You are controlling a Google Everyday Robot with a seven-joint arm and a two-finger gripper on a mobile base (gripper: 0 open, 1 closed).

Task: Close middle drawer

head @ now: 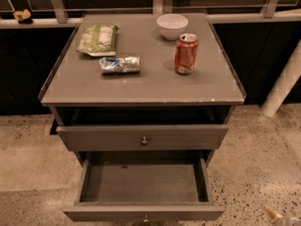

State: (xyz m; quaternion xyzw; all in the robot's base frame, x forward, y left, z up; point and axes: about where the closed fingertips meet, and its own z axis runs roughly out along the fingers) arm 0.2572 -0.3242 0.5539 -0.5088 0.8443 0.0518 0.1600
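The grey cabinet (141, 86) has its middle drawer (143, 180) pulled far out. It shows as a wide shallow empty tray, and its front edge with a small knob (145, 217) lies at the bottom of the view. The drawer above it (143, 138) stands slightly out, with a round metal knob (144, 140). Only a small tan and white piece of my gripper (282, 217) shows at the bottom right corner, to the right of the open drawer and apart from it.
On the cabinet top stand a red soda can (186, 53), a white bowl (172, 26), a green chip bag (98, 39) and a crumpled silver-blue packet (120, 64). A white post (284, 81) rises at the right. Speckled floor surrounds the cabinet.
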